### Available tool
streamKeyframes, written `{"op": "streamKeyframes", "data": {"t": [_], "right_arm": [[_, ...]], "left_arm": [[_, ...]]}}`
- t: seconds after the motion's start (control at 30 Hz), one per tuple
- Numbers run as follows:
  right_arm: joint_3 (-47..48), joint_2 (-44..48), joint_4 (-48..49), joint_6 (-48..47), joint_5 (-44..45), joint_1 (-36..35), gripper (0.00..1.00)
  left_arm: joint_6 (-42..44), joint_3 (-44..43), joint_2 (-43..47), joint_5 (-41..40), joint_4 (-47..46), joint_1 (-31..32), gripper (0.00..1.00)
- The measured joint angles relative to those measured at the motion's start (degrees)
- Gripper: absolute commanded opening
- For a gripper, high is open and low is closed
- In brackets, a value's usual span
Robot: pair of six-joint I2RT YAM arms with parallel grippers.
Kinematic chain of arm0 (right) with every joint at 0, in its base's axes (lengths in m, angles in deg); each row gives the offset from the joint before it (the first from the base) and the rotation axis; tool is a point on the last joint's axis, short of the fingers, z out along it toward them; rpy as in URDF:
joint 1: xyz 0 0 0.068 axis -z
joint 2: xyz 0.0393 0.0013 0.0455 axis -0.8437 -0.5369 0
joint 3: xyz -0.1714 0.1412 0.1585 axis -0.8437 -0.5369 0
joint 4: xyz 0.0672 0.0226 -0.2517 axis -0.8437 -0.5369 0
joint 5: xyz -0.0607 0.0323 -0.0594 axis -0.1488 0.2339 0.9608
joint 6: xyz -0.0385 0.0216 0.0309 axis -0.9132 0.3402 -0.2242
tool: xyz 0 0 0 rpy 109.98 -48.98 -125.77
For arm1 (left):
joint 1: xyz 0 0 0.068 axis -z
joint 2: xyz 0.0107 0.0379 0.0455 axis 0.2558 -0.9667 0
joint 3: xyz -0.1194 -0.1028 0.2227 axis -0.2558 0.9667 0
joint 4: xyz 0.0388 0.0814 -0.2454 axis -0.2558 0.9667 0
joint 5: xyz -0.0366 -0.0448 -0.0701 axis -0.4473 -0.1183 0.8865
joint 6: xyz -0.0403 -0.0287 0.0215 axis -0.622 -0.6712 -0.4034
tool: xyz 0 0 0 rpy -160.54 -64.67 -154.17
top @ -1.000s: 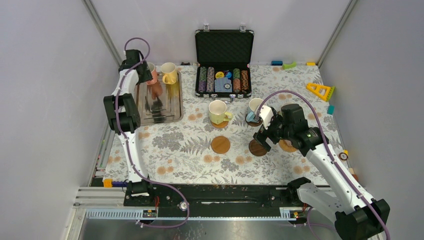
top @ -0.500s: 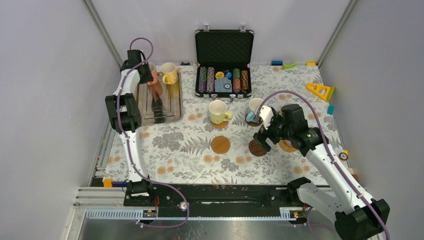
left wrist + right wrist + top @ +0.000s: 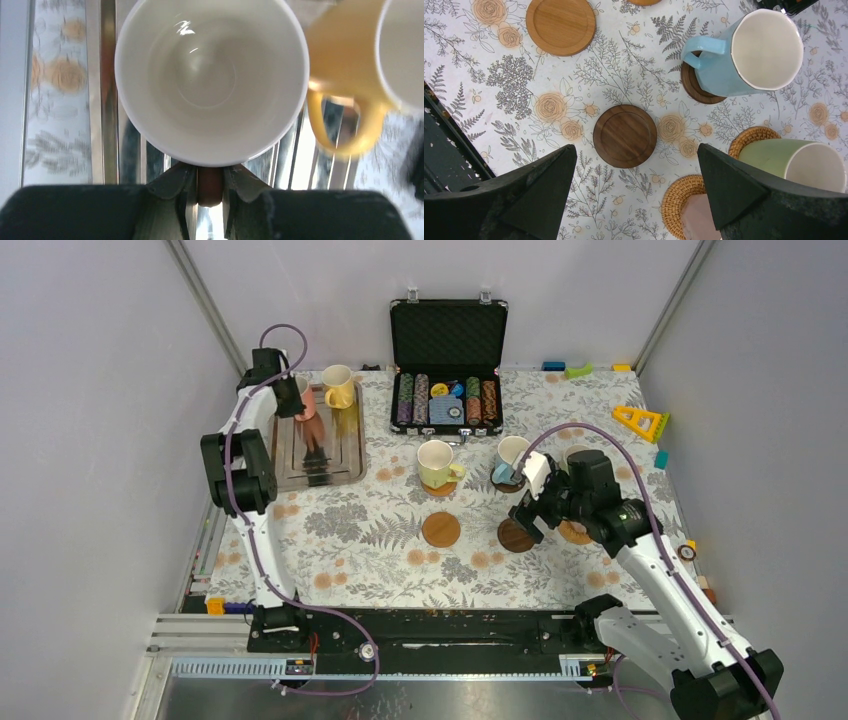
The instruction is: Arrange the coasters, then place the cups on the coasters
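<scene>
- Coasters (image 3: 560, 25): six counted, two of them dark and two woven.
- Cups: six: two pink cups (image 3: 210, 80), yellow cup (image 3: 345, 75), cream cup (image 3: 435, 462), blue cup (image 3: 744, 55), green cup (image 3: 794, 160).
- Left end effector (image 3: 209, 175): clamped on one pink cup's handle, above the tray (image 3: 107, 100).
- Right end effector (image 3: 636, 150): fingers fully apart, holding nothing. The bare dark coaster (image 3: 625, 135) lies below, between them, on the worktop (image 3: 499, 100).
</scene>
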Motion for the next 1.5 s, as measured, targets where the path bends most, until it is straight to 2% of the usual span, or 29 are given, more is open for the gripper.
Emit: {"op": "streamKeyframes", "data": {"t": [0.2,0.47,0.67,0.77,0.87,1.0,1.13,1.37,1.5], "right_arm": [[0.35,1.44,-0.57,0.02,0.13,0.0,1.0],[0.35,4.48,-1.62,0.02,2.19,0.09,1.0],[-3.5,12.11,1.73,1.18,9.68,0.92,1.0],[-6.73,14.91,6.14,2.58,16.22,3.37,1.0],[-9.73,17.18,12.63,4.72,24.65,7.5,1.0],[-11.96,18.34,22.32,6.01,36.17,11.74,1.0],[-13.86,18.51,31.45,6.01,46.23,15.06,1.0],[-15.61,19.61,38.14,5.95,52.94,16.74,1.0],[-16.15,19.47,39.63,5.92,53.24,16.87,1.0]], "left_arm": [[2.56,12.94,13.75,1.73,1.68,0.0,0.0],[7.34,24.85,35.19,7.41,0.72,0.0,0.0],[13.33,30.6,45.22,13.68,2.12,3.34,0.0],[17.55,34.73,49.83,15.06,3.8,10.95,0.0],[21.44,37.64,54.07,17.27,6.25,21.97,0.0],[23.85,36.76,56.65,21.75,10.64,33.14,0.0],[25.05,35.19,56.57,21.7,11.82,41.55,0.0],[27.52,35.04,50.62,20.9,12.26,56.48,0.0],[27.21,34.73,43.63,20.74,11.78,61.02,0.0]]}}
